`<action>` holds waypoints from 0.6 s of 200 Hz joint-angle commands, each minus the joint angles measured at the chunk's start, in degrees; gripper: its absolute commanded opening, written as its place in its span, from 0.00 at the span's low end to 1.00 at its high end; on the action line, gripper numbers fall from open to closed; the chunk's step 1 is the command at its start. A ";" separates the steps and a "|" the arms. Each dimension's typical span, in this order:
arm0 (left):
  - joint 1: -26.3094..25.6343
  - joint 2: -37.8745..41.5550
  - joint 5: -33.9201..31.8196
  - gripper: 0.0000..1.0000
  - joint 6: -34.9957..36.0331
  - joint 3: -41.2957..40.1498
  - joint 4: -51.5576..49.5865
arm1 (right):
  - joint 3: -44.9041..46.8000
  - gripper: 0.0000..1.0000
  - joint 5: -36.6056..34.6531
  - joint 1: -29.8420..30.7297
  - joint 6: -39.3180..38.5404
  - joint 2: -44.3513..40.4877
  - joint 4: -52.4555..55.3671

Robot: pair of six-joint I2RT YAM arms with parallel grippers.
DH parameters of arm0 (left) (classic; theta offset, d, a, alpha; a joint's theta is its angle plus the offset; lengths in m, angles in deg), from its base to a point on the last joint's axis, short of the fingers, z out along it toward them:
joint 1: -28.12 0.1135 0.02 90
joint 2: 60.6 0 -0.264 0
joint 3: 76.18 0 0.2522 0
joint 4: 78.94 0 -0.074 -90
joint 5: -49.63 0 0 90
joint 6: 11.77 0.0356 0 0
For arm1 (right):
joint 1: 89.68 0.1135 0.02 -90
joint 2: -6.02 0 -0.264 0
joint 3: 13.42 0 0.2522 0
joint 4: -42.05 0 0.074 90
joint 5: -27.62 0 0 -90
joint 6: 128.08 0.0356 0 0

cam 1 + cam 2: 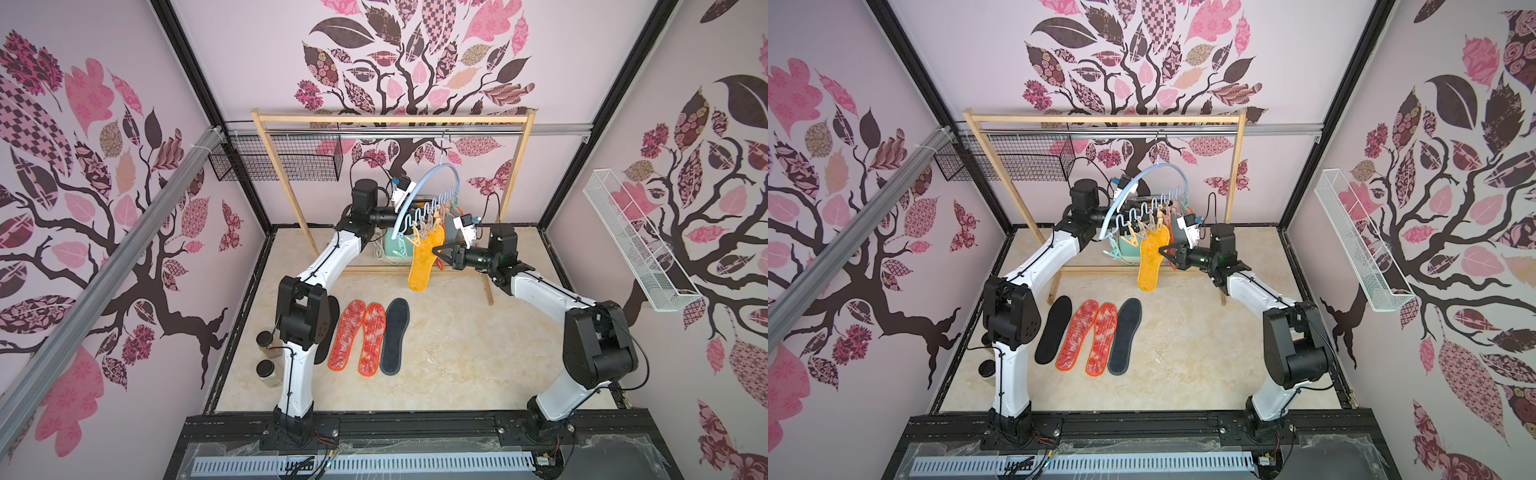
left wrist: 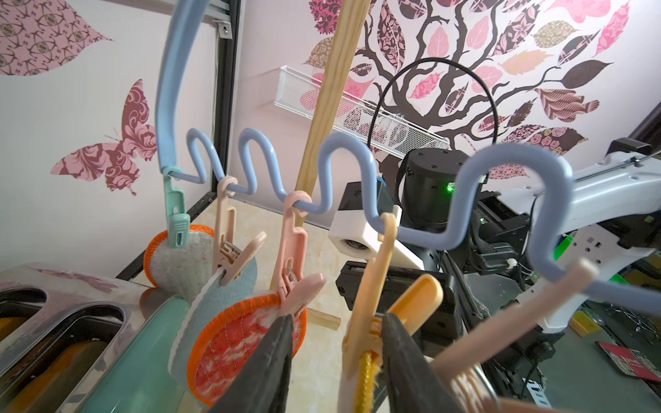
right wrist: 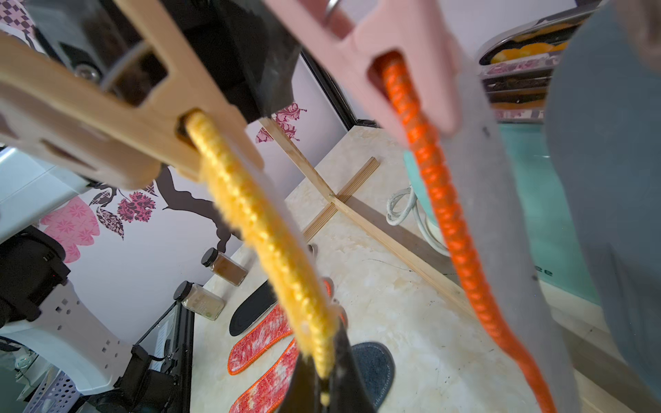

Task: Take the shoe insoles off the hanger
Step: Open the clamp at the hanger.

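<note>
We find the hanger (image 1: 415,189) just above the centre of both top views, hooked on the rail of the wooden rack (image 1: 390,119) and tilted, its wavy bar sloping down toward the left of the frame. The mustard yellow insole (image 1: 424,257) hangs from that bar at frame centre, clamped at its upper end by a yellowish clothespin (image 2: 372,286). The right pincer (image 1: 436,251) reaches in from the right of the frame and is closed on this insole's right-hand edge about midway down. In the right wrist view its black fingers (image 3: 300,389) pinch the yellow stitched rim at the bottom of the picture. The left pincer (image 2: 338,318) sits behind the hanger in the top views, so we read it from the left wrist view. There its two dark fingers (image 2: 272,361) stand partly apart at bottom centre, astride the yellowish clothespin, with bare table showing between the left-hand finger and the pin. Three more pads are pegged along the bar toward the left of that picture: a red-white insole (image 2: 246,343) with orange edging, a pale blue-grey insole (image 2: 229,296), and a second orange-edged insole (image 2: 179,264) under a teal clothespin (image 2: 177,221). Four lie side by side on the table (image 1: 1204,353), lower centre-left in the top views: a black insole (image 1: 1053,330), two red-white insoles (image 1: 1077,334), and a dark grey insole (image 1: 1125,336) at the right of the row.
</note>
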 commanded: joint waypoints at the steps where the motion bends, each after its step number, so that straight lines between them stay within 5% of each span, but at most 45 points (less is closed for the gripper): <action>1: -0.36 2.11 3.36 0.45 2.95 -3.30 -0.86 | -2.49 0.02 0.90 -0.33 -0.95 -1.10 0.82; 34: -0.36 3.01 1.69 0.40 6.97 -4.45 -2.78 | -2.49 0.02 0.82 -0.33 -1.15 -1.44 1.17; 120: -1.13 1.27 3.28 0.40 0.94 0.56 2.77 | -3.02 0.02 1.29 -0.36 -1.42 -0.41 1.97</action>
